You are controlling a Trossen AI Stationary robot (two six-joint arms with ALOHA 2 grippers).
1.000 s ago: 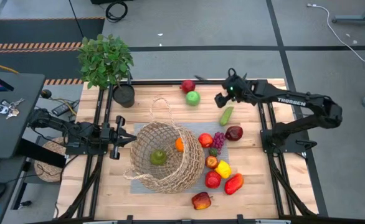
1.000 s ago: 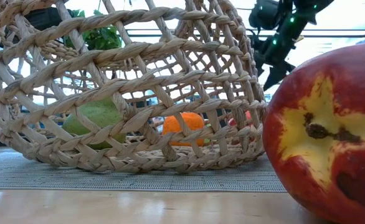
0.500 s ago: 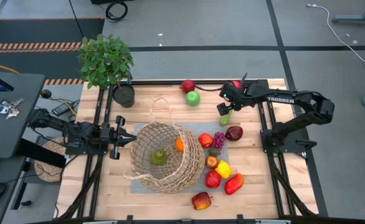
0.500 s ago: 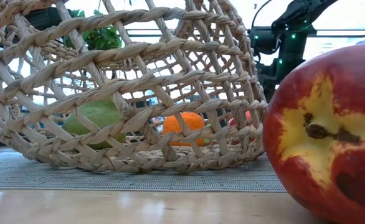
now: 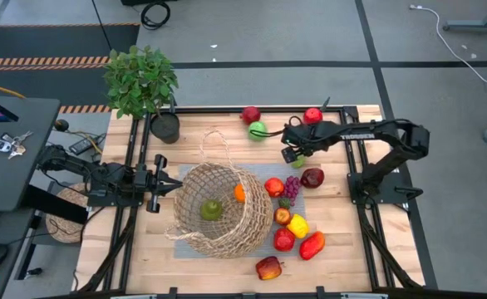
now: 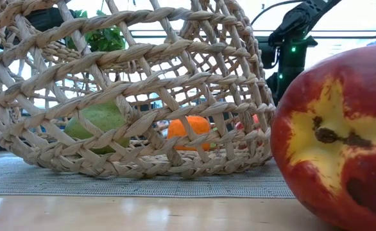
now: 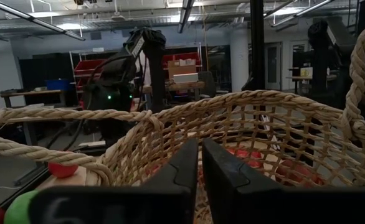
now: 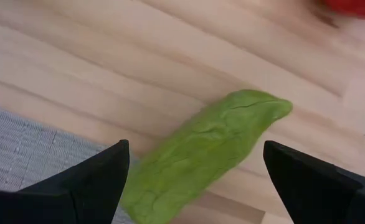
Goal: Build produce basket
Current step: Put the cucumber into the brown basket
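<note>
While the left tool [image 7: 198,180], fingers slightly apart and holding nothing, waits beside the basket [image 5: 217,209] mid-surface, the right tool [image 8: 195,180] hangs farther back, fingers spread wide around a long green vegetable [image 8: 201,152], not gripping it.

My arms are matte black, jointed tubes on black frame rails. My right arm [image 5: 368,131] carries white lettering along its forearm and a small green light. My right gripper [image 8: 195,180] ends in two flat, dark, wedge-shaped fingers.
</note>
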